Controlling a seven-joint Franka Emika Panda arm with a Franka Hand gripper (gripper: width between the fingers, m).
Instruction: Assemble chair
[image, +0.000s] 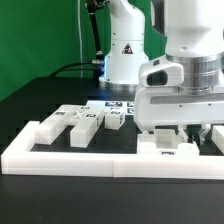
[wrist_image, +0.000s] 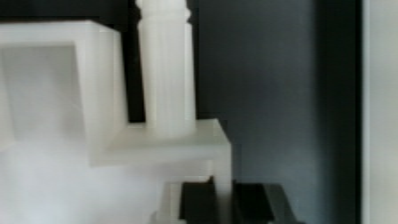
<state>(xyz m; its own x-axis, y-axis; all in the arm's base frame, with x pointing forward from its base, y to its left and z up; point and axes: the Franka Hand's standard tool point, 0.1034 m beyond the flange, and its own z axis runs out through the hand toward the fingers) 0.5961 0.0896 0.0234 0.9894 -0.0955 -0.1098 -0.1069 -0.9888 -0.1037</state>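
— Two dark fingers (wrist_image: 199, 205) of the hand (wrist_image: 226, 203) sit drawn together nearest the wrist camera, right up against a white block (wrist_image: 169, 150). Does it grip anything?

— Cannot tell. The hand is closed narrow, and the block's edge meets the fingertips. A slim turned post (wrist_image: 164, 60) rises from that block, with a boxy frame part (wrist_image: 50, 70) just beside it.

— And from the exterior view?

— Nearest is the long white border rail (image: 90, 160). It runs across the front and hides the lower edge of what lies behind. Just behind it, on the exterior view's right, the arm (image: 185, 85) hangs low over the black desk (image: 30, 105) and covers most of what is under it.

— Where are the other pieces?

— Several tagged chair parts (image: 85, 122) lie loose on the exterior view's left, close to one another and apart from the hand. Behind them lies the marker board (image: 112, 104), then the arm's base (image: 125, 55), and a green curtain (image: 40, 40) farthest back.
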